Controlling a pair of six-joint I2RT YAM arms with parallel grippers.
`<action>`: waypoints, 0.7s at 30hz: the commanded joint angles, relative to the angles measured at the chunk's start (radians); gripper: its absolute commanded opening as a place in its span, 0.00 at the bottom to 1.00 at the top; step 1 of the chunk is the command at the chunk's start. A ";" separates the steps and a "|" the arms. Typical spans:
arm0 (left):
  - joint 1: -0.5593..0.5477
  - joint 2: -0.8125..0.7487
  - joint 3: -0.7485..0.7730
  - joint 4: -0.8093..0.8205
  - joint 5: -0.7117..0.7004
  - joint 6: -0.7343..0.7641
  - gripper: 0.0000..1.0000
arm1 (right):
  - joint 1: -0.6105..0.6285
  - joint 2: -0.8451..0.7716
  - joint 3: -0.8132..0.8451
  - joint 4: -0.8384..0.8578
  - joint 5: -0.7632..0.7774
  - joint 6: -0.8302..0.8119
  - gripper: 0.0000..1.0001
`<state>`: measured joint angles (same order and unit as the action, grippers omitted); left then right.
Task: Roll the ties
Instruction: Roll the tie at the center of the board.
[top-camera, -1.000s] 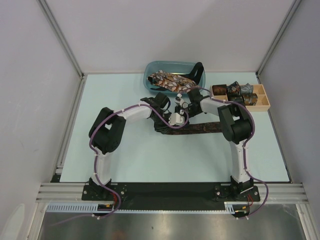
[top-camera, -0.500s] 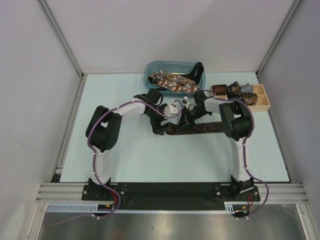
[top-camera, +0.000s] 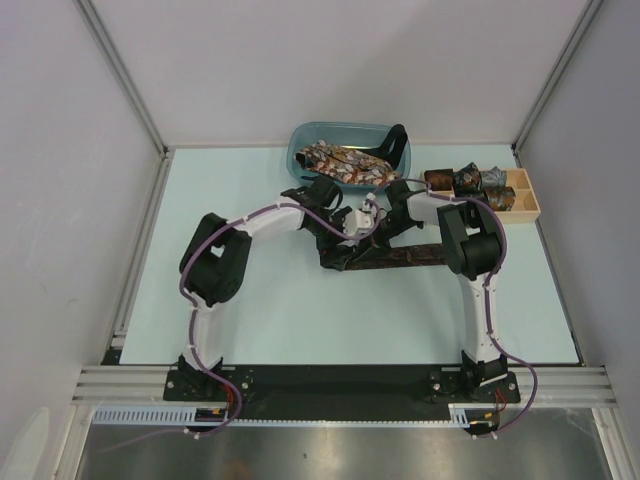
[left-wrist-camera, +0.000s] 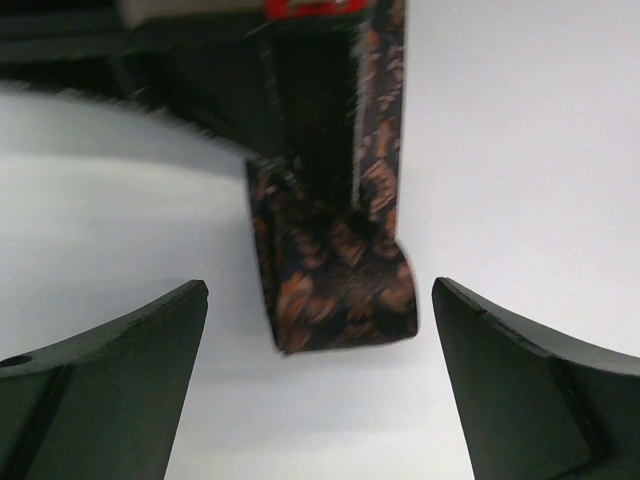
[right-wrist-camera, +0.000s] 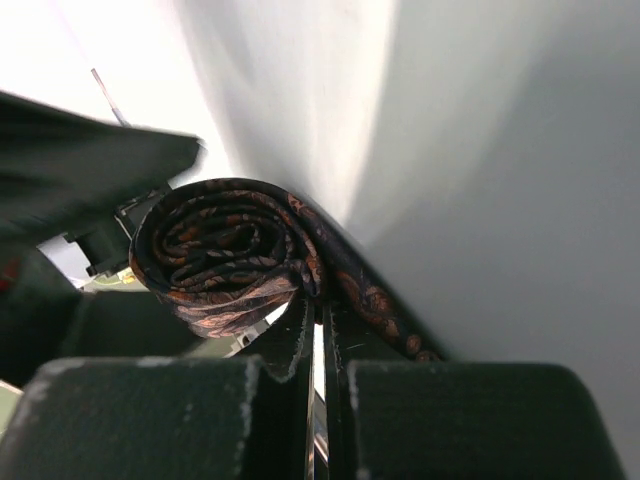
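- The dark brown tie (top-camera: 400, 257) lies on the table (top-camera: 250, 300) just on the near side of the blue bin (top-camera: 345, 126). Its long strip runs flat toward the bin's right.
- The end nearest the bin's middle is wound into a small coil (right-wrist-camera: 220, 255) of many turns. My judgement: this roll is well under way.
- My right gripper (right-wrist-camera: 318, 320) has its fingers pressed together, hard against the coil. I cannot tell whether any fabric is nipped between them.
- My left gripper (left-wrist-camera: 320, 290) has its jaws spread wide, one on each side of the wound end, gripping nothing.
- Done: several rolled ties (top-camera: 465, 180) sit in the wooden tray (top-camera: 525, 200), to the right of the bin.
- Left to do: loose ties (top-camera: 345, 160) are heaped in the bin (number unclear), and this one needs finishing.
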<state>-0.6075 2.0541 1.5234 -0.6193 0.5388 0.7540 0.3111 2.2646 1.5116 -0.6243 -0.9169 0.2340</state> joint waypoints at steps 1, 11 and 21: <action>-0.032 0.057 0.075 -0.060 0.029 0.039 1.00 | -0.007 0.038 0.006 -0.012 0.115 -0.035 0.00; -0.040 0.098 0.127 -0.131 -0.049 0.057 0.83 | -0.009 0.030 -0.001 0.003 0.093 -0.022 0.00; -0.049 0.049 0.023 -0.183 -0.161 0.189 0.27 | -0.017 -0.095 -0.018 0.068 -0.073 0.024 0.31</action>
<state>-0.6525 2.1315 1.5845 -0.7139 0.4343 0.8791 0.3027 2.2604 1.4910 -0.5777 -0.9741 0.2623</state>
